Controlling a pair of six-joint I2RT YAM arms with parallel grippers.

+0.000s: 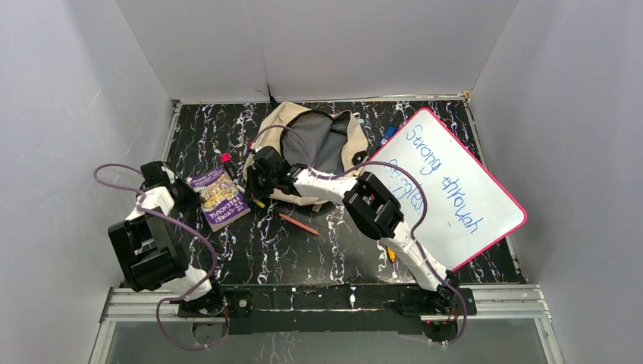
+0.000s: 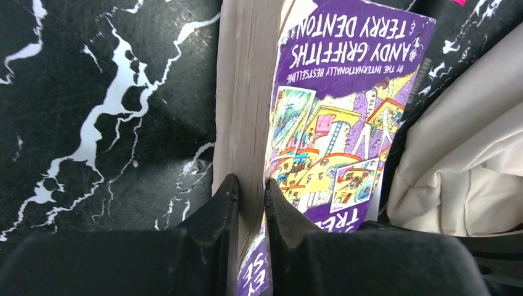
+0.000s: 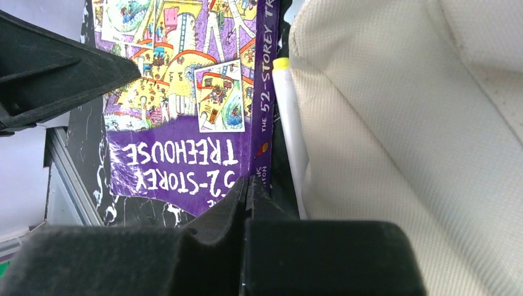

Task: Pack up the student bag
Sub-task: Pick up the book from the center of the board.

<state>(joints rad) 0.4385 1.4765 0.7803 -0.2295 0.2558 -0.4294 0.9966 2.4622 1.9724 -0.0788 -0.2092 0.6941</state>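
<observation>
While the bag (image 1: 318,140) lies open at the desk's (image 1: 334,250) far edge overhead, the book (image 1: 218,199) sits just left of it. Left wrist: my left gripper (image 2: 251,197) pinches the book's page edge. Right wrist: my right gripper (image 3: 247,191) is closed empty at the spine. Next I'd lift it into the bag.

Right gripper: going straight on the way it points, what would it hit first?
Probably the purple paperback book, at its spine corner; the right gripper, shut, looks almost against it, though depth is unclear.
</observation>
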